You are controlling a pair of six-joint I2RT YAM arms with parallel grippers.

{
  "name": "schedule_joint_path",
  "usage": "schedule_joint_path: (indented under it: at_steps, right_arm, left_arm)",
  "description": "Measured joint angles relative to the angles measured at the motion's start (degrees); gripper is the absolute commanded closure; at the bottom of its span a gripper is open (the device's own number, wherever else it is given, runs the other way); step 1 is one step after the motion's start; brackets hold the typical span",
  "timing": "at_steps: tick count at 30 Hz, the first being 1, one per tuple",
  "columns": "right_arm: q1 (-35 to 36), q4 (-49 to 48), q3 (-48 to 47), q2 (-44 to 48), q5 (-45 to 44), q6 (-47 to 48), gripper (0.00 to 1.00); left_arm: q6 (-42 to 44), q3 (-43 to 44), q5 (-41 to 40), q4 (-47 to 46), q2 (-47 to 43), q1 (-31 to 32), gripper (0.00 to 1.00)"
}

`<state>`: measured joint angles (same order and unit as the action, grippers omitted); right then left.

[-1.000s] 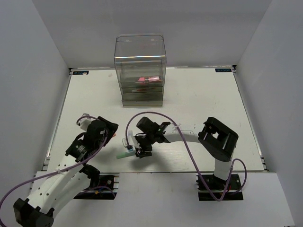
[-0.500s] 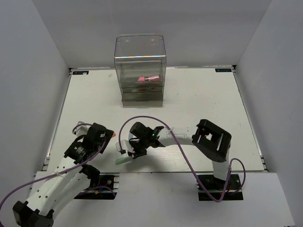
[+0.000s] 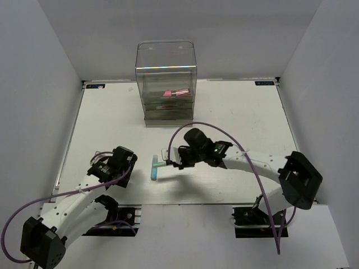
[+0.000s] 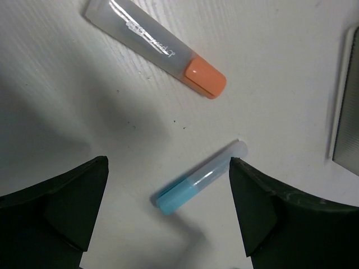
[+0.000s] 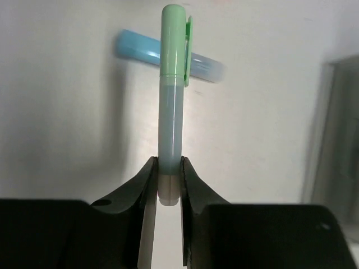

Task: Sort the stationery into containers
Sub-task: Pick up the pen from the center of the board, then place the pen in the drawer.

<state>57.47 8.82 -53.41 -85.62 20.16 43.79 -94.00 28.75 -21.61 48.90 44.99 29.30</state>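
Note:
My right gripper [image 3: 175, 163] is shut on the white end of a teal-green marker [image 3: 160, 165] and holds it level above the table; the wrist view shows the marker [image 5: 173, 84] sticking straight out from the gripper [image 5: 169, 180]. A light blue marker [image 3: 154, 171] lies on the table under it and also shows in both wrist views [image 5: 137, 49] [image 4: 199, 178]. My left gripper [image 3: 128, 167] is open and empty [image 4: 168, 224], low over the table, with the light blue marker ahead between its fingers. A white marker with an orange tip [image 4: 152, 46] lies beyond. The clear drawer box [image 3: 166, 67] stands at the back.
A pink marker [image 3: 174, 93] lies in one drawer of the box. A grey edge [image 4: 348, 106] shows at the right of the left wrist view. White walls close in the table [image 3: 247, 117] on three sides.
My right gripper has lifted the teal-green marker from near the front edge and carried it back and to the right. My left gripper has moved down over the light blue marker.

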Motion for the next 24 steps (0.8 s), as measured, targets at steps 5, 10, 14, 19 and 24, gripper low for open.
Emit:
schedule_joint_path:
  at_steps: [5, 10, 14, 19, 24]
  right_arm:
    - [-6.0, -4.0, -0.1, 2.2, -4.9, 2.5, 1.00]
    - [-12.9, -6.2, -8.7, -7.2, -9.0, 5.4, 1.00]
    - [-17.0, -7.0, -18.6, -15.6, -11.1, 10.3, 1.00]
    - [-19.1, -6.9, -27.6, -23.1, -11.3, 17.1, 1.00]
    - [-20.4, -2.5, -35.1, -28.9, -10.3, 22.6, 1.00]
  left_arm:
    - [-2.2, 0.2, -0.6, -0.5, 5.1, 0.0, 0.01]
    - [-3.0, 2.8, -2.0, -1.0, 10.6, -0.3, 0.01]
    - [-3.2, 6.2, -2.9, -0.7, 15.6, -0.5, 0.01]
    - [-3.4, 8.8, -3.7, 0.0, 19.6, -0.6, 0.01]
    - [-3.4, 9.0, -4.6, 0.9, 21.6, -0.6, 0.01]
